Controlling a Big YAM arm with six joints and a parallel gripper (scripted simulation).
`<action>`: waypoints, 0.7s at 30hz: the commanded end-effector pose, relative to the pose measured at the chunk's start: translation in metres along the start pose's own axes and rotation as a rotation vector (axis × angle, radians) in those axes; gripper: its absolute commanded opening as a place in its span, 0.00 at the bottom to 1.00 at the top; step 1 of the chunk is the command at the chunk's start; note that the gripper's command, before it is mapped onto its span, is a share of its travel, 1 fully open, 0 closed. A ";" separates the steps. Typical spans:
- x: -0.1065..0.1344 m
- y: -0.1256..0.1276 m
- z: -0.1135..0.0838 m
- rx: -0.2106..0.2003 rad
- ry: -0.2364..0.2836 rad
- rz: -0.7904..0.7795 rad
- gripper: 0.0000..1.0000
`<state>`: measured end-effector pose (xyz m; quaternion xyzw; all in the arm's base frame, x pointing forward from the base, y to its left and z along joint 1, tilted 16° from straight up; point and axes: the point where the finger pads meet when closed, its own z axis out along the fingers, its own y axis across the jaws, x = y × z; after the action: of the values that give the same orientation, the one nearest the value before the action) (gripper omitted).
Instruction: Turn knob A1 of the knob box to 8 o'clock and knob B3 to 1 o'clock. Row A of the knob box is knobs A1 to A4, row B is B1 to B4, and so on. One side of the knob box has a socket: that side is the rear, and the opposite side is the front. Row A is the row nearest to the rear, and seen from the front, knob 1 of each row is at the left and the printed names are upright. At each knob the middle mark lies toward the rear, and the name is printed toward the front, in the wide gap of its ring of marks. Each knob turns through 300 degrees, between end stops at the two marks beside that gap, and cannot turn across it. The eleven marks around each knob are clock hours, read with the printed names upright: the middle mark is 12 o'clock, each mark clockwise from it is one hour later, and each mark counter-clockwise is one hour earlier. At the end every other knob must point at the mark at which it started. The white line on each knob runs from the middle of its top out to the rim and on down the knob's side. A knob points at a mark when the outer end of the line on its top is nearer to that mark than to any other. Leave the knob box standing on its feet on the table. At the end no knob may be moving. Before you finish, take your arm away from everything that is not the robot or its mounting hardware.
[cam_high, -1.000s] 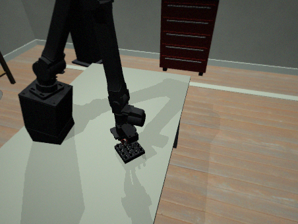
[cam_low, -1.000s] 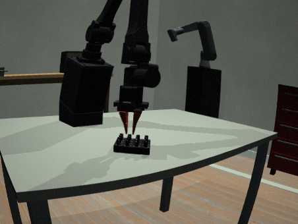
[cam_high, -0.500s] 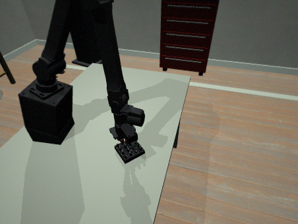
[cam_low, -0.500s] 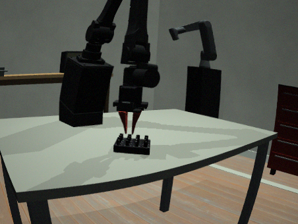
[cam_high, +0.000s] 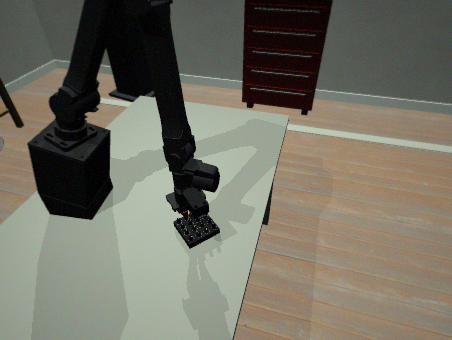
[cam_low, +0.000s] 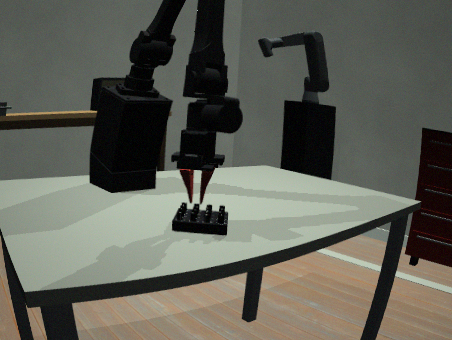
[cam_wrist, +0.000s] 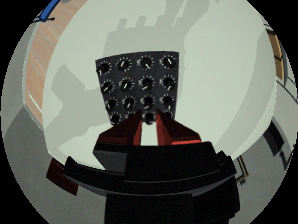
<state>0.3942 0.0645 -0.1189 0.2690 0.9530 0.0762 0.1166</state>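
Note:
The black knob box (cam_high: 196, 230) stands flat on the pale table, near its right edge; it also shows in the exterior view (cam_low: 200, 220) and in the wrist view (cam_wrist: 140, 86). It carries several small black knobs in rows; the printed names are too small to read. My gripper (cam_low: 196, 199) points straight down with its red fingers a narrow gap apart, tips just above the middle part of the box's far edge in that view. In the wrist view the fingertips frame one knob (cam_wrist: 150, 117) in the row nearest me. The fingers hold nothing.
My arm's black base block (cam_high: 70, 170) stands on the table's left side. A dark red drawer cabinet (cam_high: 285, 52) stands on the floor behind the table. A second arm on a black pedestal (cam_low: 307, 135) stands beyond the table. The table's edge (cam_high: 260, 220) runs close to the box.

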 end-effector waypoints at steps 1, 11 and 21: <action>-0.005 0.002 -0.003 -0.011 -0.018 0.004 0.19; -0.005 0.002 -0.003 -0.011 -0.018 0.004 0.19; -0.007 0.003 -0.003 -0.010 -0.017 0.005 0.19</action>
<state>0.3942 0.0645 -0.1189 0.2690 0.9530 0.0762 0.1167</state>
